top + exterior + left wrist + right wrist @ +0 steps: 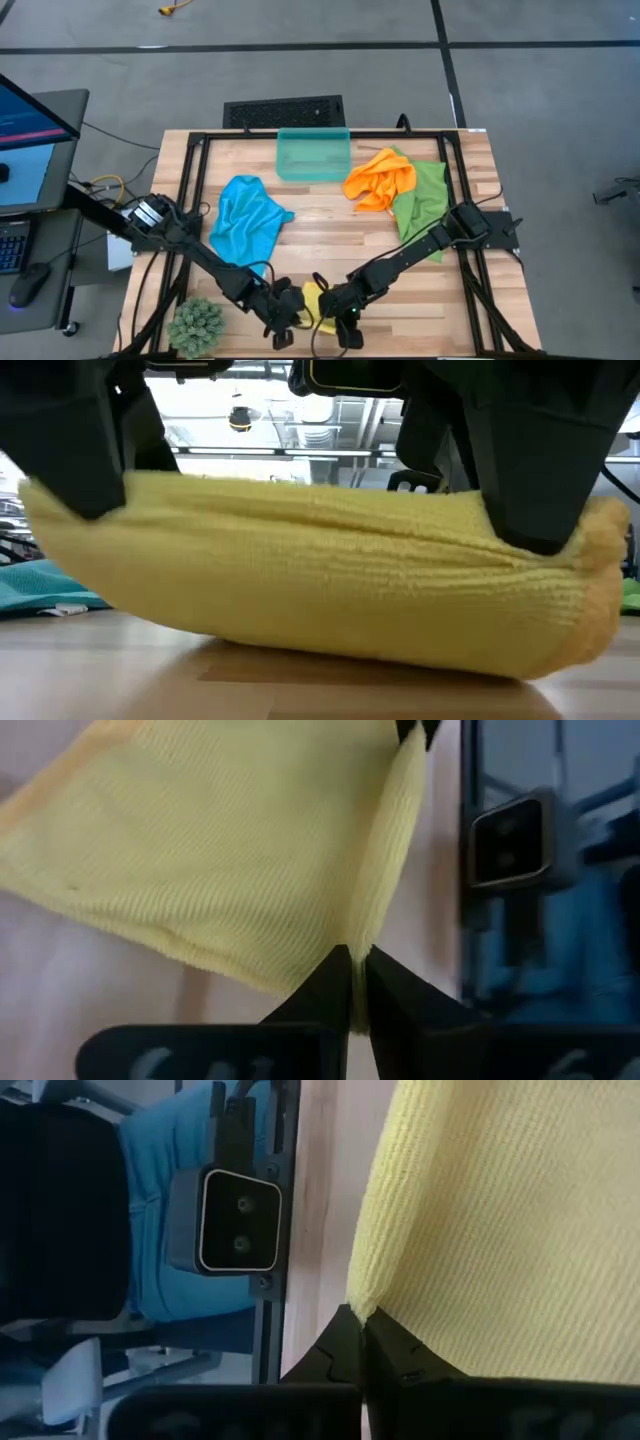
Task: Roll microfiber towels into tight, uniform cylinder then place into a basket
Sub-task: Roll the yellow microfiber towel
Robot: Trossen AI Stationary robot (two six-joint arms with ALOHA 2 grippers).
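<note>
The yellow towel lies folded at the table's near edge, between my two grippers. In the low view it is a long thick bundle with its underside on the wood. My left gripper is shut on its left end and my right gripper on its right end. The blue towel lies crumpled at mid left. The orange towel and green towel lie crumpled at the right. The teal basket stands at the far middle. My left gripper pinches a folded edge of the yellow towel between its two shut fingers, at the towel's left end. The fingers come from above. The towel spreads away from them, its underside on the table. My right gripper pinches a corner of the yellow towel between its two shut fingers, at the towel's right end. The fingers come from above. That end stands a little raised, and the cloth between the two holds sags to the table.
A small green plant stands at the near left corner, close to my left arm. A black grated rectangle lies beyond the table's far edge. A black frame runs along the table's sides. Bare wood lies between towels and basket.
</note>
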